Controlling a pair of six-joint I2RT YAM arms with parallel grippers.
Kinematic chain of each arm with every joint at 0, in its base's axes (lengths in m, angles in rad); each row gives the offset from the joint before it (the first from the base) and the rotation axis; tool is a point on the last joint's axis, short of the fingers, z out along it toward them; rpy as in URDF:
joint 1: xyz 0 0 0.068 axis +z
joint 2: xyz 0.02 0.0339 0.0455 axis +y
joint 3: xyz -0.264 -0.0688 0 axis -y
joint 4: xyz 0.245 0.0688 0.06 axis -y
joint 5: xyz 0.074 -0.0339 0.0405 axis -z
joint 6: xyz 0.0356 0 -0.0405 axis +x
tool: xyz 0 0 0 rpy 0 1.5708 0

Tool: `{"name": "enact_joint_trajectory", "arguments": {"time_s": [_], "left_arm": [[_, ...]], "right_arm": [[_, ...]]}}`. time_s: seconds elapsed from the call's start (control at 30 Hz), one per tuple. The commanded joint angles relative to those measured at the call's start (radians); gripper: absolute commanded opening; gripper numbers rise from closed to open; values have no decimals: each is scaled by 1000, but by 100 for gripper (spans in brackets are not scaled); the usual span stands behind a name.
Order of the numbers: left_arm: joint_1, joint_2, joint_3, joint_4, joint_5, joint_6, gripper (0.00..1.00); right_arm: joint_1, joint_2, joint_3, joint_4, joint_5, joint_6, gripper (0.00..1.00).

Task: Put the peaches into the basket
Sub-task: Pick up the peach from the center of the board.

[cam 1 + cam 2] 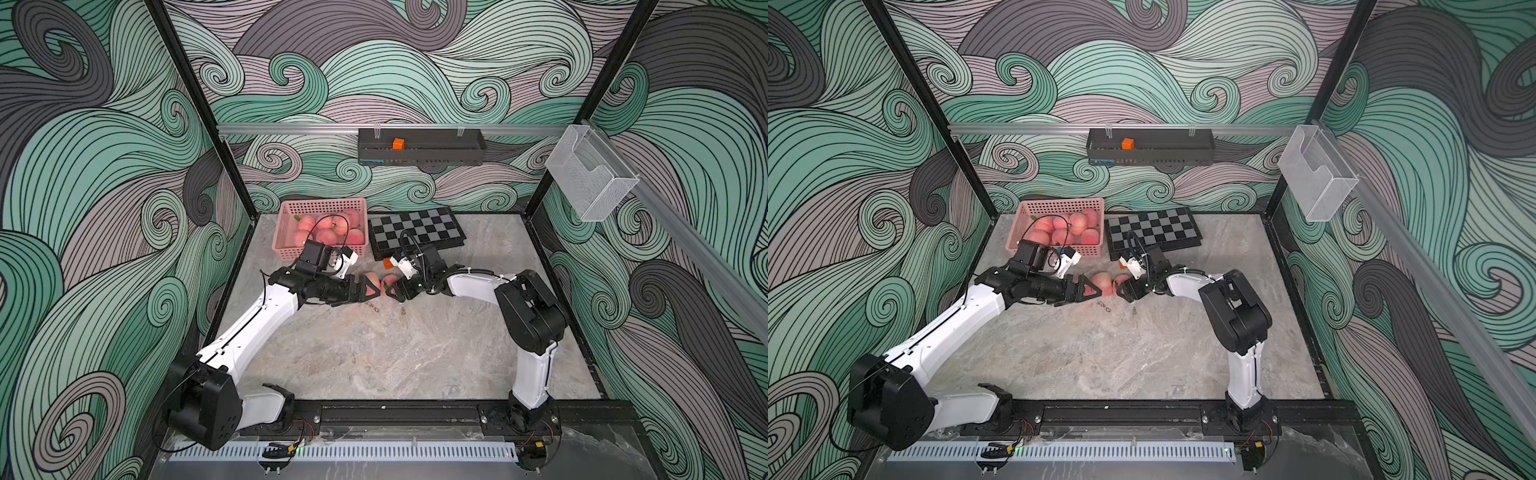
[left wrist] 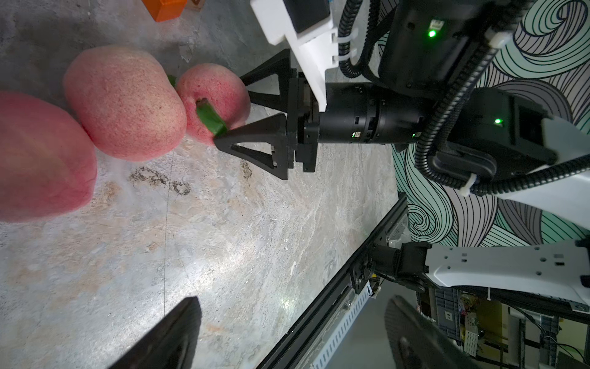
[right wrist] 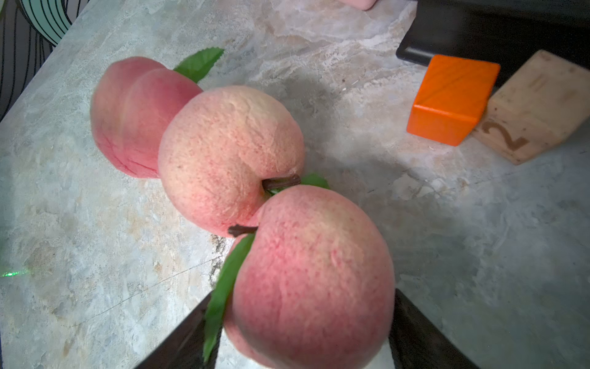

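Observation:
The pink basket (image 1: 286,245) stands at the back left of the table and holds several peaches (image 1: 326,236). Three more peaches lie in a row mid-table. My right gripper (image 3: 303,294) is closing on the nearest one (image 3: 313,278), with a finger on each side and its green leaf against one finger. The middle peach (image 3: 230,153) touches it, and the third (image 3: 127,118) lies beyond. My left gripper (image 2: 292,300) is open with nothing between its fingers, held well above the peaches (image 2: 38,156). In both top views the two grippers (image 1: 376,291) (image 1: 1121,293) face each other across the row.
A folded chessboard (image 1: 415,230) lies right of the basket. An orange cube (image 3: 453,99) and a wooden block marked 2 (image 3: 536,108) sit by its near edge. On the back wall hangs a black tray (image 1: 419,158) holding an orange cube (image 1: 398,144). A clear mesh holder (image 1: 590,174) hangs at the right.

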Motion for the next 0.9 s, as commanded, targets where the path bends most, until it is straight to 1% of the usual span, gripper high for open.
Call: {"name": "enact_joint_trajectory", "arguments": {"time_s": [0.0, 0.17, 0.47, 0.6, 0.73, 0.87], "left_arm": [[0, -5, 0, 11, 15, -4, 91], [0, 2, 0, 8, 10, -11, 91], [0, 25, 17, 1, 10, -27, 91], [-3, 37, 30, 9, 35, -40, 91], [-11, 43, 55, 8, 37, -42, 92], [-39, 50, 79, 8, 40, -43, 93]], "right_arm": [[-4, 2, 2, 26, -21, -23, 75], [-3, -46, -30, 43, -26, -28, 74], [2, -185, -114, 41, -9, -31, 74], [26, -270, -165, 41, -1, -32, 75], [62, -363, -204, 50, 2, -37, 75], [114, -449, -218, 45, 28, -63, 75]]}}
